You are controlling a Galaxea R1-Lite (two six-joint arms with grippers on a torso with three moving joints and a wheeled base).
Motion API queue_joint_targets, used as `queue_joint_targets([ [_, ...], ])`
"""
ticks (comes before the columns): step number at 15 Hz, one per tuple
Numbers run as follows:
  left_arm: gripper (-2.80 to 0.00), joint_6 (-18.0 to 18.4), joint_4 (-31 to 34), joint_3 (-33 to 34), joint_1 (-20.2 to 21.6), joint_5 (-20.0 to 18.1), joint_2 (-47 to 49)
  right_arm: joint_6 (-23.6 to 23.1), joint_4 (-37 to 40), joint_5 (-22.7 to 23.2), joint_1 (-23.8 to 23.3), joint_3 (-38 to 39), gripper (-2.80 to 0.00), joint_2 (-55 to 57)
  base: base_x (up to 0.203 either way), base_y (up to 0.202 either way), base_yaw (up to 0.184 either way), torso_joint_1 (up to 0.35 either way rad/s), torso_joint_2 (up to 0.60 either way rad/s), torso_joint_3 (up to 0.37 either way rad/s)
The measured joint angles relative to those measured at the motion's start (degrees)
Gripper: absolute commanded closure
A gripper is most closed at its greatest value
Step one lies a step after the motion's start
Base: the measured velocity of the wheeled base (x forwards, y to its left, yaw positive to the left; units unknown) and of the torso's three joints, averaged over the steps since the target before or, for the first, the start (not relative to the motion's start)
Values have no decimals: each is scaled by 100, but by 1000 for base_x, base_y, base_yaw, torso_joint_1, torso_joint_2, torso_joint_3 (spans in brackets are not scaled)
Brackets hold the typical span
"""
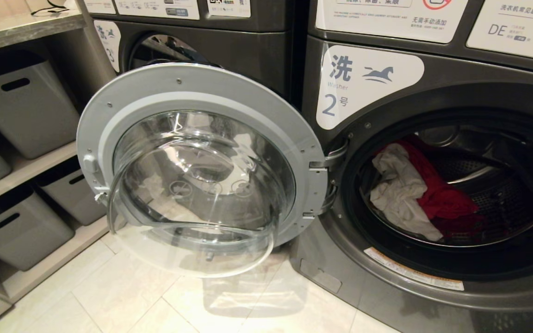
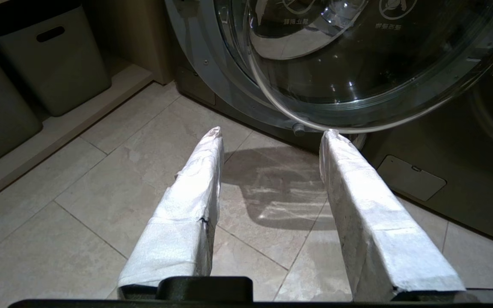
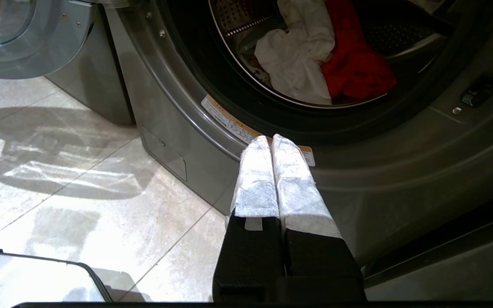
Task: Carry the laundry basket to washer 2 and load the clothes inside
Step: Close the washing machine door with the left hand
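While washer 2's [image 1: 433,194] door [image 1: 201,162] hangs open, grey bins [image 1: 26,106] sit on shelves to the left.

Only the robot's two grippers show, each seen from its own wrist camera. The left gripper [image 2: 272,132] has two long, flat, tapering fingers [image 2: 188,205] wrapped in creased white cloth-like tape, with a small dark tear on one finger's inner edge, rising from a black plastic base. The right gripper [image 3: 272,139] has matching white-wrapped fingers [image 3: 257,179], rounded at the tips, set on blocky matte black mounts.
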Motion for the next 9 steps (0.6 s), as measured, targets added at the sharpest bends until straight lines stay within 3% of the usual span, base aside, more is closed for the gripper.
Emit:
queue_joint_targets([
  [7,0,15,-10,0,0,-1,0,14,2,-10,-2,0,0,0,0,0,0,0,0,0],
  [9,0,23,-13,0,0,-1,0,22,2,-10,0,0,0,0,-5,4,-94,4,2,-1],
])
